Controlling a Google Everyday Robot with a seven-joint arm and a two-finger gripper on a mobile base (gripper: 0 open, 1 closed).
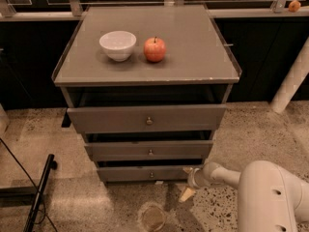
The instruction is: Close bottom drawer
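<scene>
The bottom drawer [125, 173] is the lowest of three grey drawers and has a small round knob [152, 175]. It stands pulled out a little, with a dark gap above its front. My gripper [187, 181] is at the drawer's right front corner, low near the floor, reaching in from the right on a white arm [270, 197]. It is open and empty. One pale fingertip [186, 194] points down to the floor and the other is up by the drawer front's right end.
The middle drawer [120, 151] and the tall top drawer [111, 119] also stand partly out. A white bowl [118, 45] and a red apple [154, 49] sit on the cabinet top. A round object [152, 217] lies on the floor in front. A black pole [38, 192] is at the left and a white pillar [292, 76] at the right.
</scene>
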